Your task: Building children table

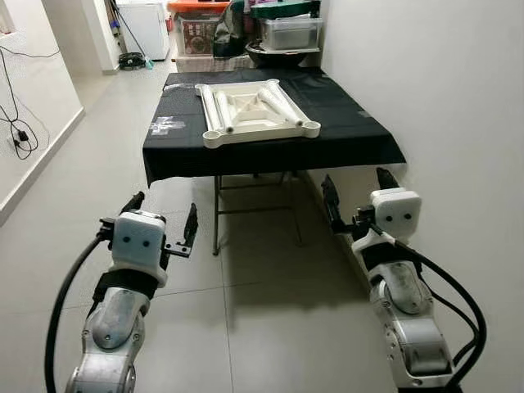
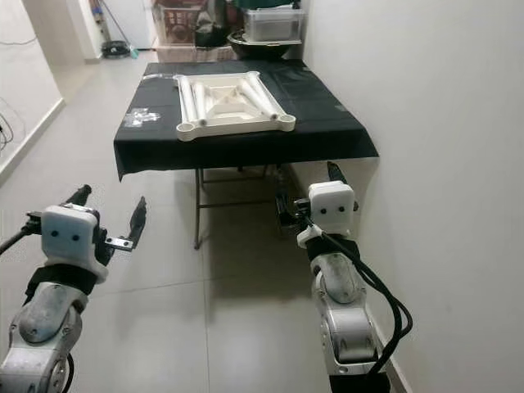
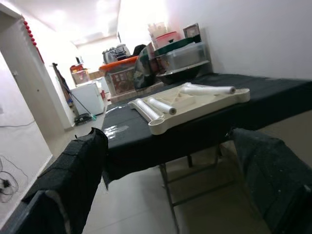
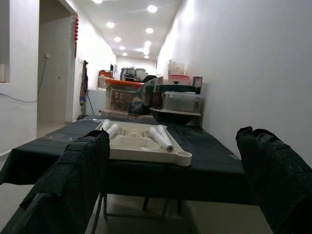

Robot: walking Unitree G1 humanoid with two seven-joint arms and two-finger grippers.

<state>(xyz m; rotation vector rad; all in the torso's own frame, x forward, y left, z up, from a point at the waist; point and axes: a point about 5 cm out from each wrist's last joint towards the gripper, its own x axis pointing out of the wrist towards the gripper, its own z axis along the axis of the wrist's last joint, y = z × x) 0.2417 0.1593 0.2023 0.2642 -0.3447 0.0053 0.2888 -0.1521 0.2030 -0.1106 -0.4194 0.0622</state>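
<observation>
Your left tool (image 1: 162,223) and right tool (image 1: 357,199) hang wide, short of the counter (image 1: 344,123). The tabletop (image 1: 258,112) there looks stiff, light plastic; grip its rim or loose legs (image 1: 214,108).

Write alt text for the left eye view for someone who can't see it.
A cream plastic tabletop lies upside down, with white leg tubes resting in it, on a folding table draped in black cloth beside a white wall. In the foreground the robot's left gripper and right gripper are held out over the tiled floor, fingers open and holding nothing, short of the table.
</observation>
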